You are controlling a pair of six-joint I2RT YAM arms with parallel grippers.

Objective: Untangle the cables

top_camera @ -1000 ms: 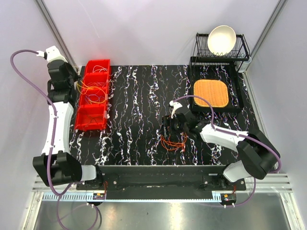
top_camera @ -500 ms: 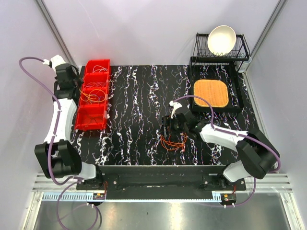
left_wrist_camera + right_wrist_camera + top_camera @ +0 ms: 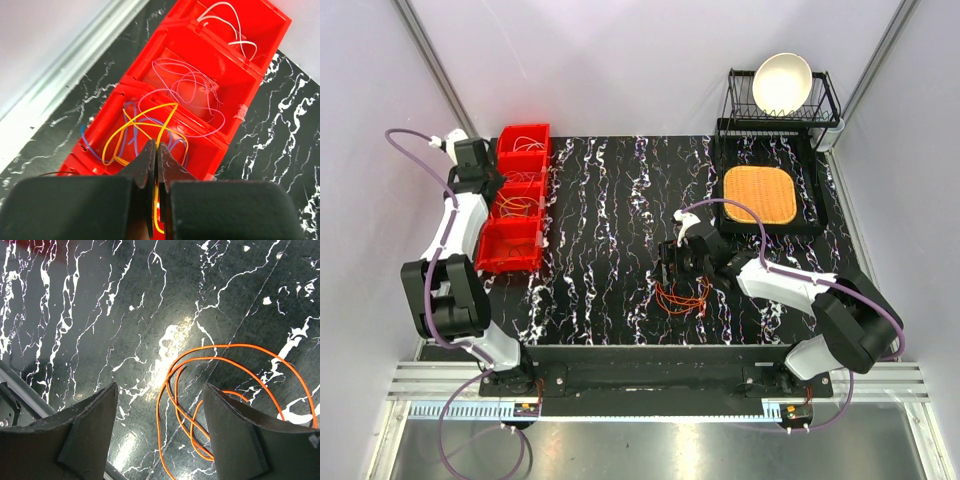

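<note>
My left gripper is shut on a yellow cable above the red bin; it also shows at the bin's left side in the top view. The yellow cable loops with a blue cable in one compartment. A pink cable fills the compartment beyond, and a white cable the far one. My right gripper is open above the loose orange cables on the black marbled table; they also show in the top view.
The red bin sits at the table's left edge. A black dish rack with a white bowl stands at the back right, with an orange mat on a black tray in front of it.
My left arm has swung to the right, closer over the red bin, with the yellow cable in its jaws. My right arm and the orange cables have not moved.
</note>
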